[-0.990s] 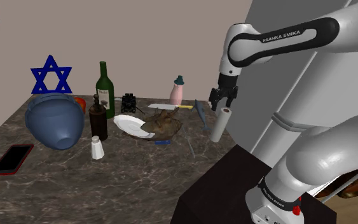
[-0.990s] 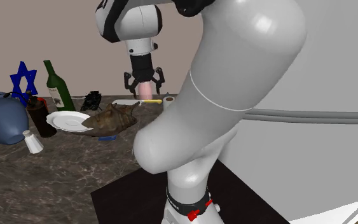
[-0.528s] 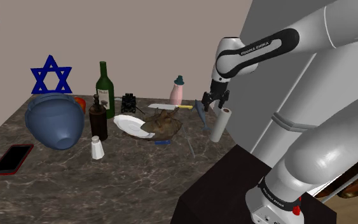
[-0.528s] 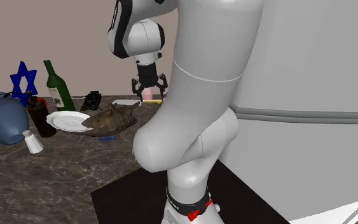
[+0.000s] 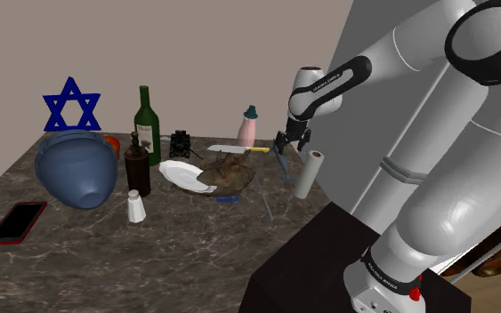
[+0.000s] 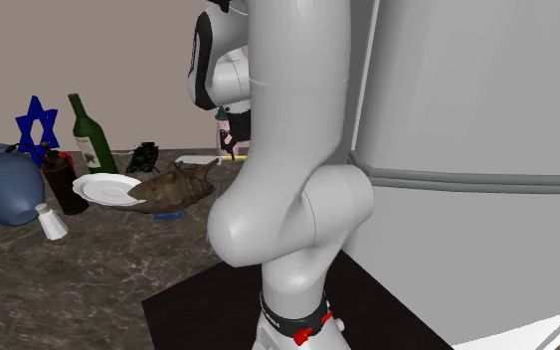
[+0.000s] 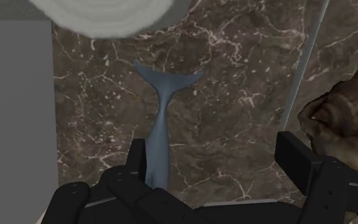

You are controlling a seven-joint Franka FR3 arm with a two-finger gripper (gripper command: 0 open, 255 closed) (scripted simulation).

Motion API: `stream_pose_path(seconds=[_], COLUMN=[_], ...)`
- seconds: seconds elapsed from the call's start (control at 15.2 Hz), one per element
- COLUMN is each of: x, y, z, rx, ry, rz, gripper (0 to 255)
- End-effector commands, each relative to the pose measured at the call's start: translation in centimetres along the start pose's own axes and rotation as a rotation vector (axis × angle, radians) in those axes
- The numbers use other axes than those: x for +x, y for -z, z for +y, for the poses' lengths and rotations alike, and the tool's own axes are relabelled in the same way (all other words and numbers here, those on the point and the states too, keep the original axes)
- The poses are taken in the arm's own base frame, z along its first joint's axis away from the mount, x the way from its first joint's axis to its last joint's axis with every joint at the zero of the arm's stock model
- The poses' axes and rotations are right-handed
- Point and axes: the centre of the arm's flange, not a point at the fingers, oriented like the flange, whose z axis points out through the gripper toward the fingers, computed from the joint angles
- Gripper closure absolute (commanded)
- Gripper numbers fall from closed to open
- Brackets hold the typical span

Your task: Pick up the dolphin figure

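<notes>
The dolphin figure (image 5: 280, 162) is slim and grey-blue and lies flat on the dark marble table (image 5: 186, 240), near the table's right edge in the shoulder view. My gripper (image 5: 282, 142) hovers just above it, open. In the wrist view the dolphin's forked tail (image 7: 168, 81) points away from the hand. Its body (image 7: 159, 143) runs back under the hand, just inside the left finger (image 7: 137, 159) and apart from the right finger (image 7: 295, 159). The dolphin's head is hidden under my gripper (image 7: 215, 162).
A white paper roll (image 5: 308, 173) stands just right of the dolphin in the shoulder view. A brown shell (image 5: 226, 171) and white plate (image 5: 177, 172) lie to its left. Farther left are bottles (image 5: 146, 116), a blue pot (image 5: 76, 169), a shaker (image 5: 136, 206) and a phone (image 5: 15, 222).
My gripper has moved from above the paper roll toward the shoulder view's left and downward, to over the dolphin. It stayed open. Nothing on the table moved.
</notes>
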Motion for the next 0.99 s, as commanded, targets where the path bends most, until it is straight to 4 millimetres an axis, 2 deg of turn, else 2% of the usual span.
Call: stream_pose_path(seconds=[0.0, 0.66, 0.92], x=[1.8, 10.9, 10.9], y=[-1.3, -7.6, -9.7], z=[0.8, 5.1, 4.9], rx=[-0.009, -0.050, -0.050], ry=[-0.020, -0.123, -0.123], rz=[0.020, 0.112, 0.112], gripper=[0, 0, 0])
